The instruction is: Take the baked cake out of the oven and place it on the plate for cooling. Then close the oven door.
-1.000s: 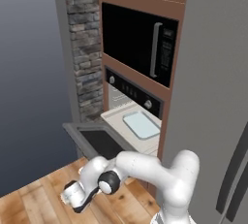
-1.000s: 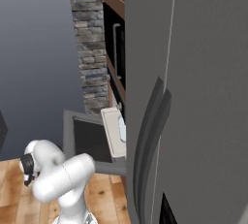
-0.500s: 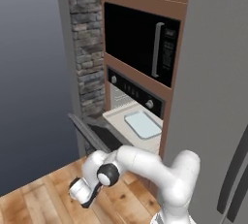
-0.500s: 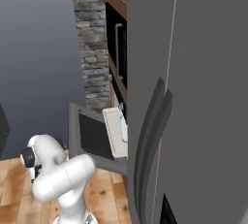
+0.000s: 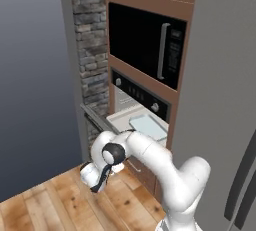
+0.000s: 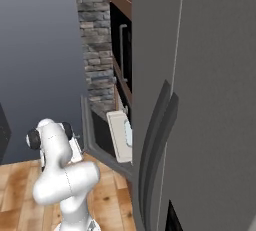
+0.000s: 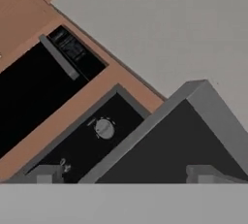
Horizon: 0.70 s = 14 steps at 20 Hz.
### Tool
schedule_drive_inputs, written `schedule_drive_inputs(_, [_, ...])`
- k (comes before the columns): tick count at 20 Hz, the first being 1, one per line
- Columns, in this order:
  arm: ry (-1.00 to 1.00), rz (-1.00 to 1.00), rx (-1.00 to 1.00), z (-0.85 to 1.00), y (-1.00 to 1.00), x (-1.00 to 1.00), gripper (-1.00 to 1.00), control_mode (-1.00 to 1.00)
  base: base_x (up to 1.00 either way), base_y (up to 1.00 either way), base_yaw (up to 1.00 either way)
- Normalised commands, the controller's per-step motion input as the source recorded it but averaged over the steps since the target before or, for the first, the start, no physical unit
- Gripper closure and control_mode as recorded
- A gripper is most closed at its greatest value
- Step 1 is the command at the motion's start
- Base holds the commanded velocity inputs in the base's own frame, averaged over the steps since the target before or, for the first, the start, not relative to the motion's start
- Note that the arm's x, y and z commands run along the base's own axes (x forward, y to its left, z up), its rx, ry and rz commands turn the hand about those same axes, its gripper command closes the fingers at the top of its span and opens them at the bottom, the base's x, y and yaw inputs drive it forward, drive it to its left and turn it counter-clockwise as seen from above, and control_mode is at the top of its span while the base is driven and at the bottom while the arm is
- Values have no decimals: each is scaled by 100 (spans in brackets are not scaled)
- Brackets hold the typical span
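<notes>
The oven [image 5: 140, 96] has a black control strip with white knobs, and its rack is pulled out. The oven door [image 5: 97, 119] hangs partly raised, a grey-framed panel with dark glass [image 7: 184, 145], and it looks steep in the right base view [image 6: 92, 134]. My gripper [image 5: 100, 183] hangs low beneath the door's outer face, open and holding nothing. In the hand view the gripper [image 7: 123, 174] looks up past the door at a knob [image 7: 104, 129]. The baked cake and the plate are out of view.
A pale blue-grey tray [image 5: 148, 125] lies on the pulled-out rack just behind the door. Above the oven is a black microwave [image 5: 145, 42]. A stone pillar [image 5: 92, 50] stands to the left, a tall grey fridge [image 6: 200, 105] to the right, and wooden floor [image 5: 45, 205] below.
The oven door has swung up from lying flat to partly raised. My hand has moved right and up, from the floor side to beneath the door.
</notes>
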Motion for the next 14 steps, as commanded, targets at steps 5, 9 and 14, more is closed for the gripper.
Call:
schedule_drive_inputs(5, [14,-12,0,66,-85,100,-100,-100,0,0,0])
schedule_drive_inputs(9, [20,-11,0,24,-91,100,-100,-100,0,0,0])
schedule_drive_inputs(14, [23,-9,-5,0,-88,100,-100,-100,0,0,0])
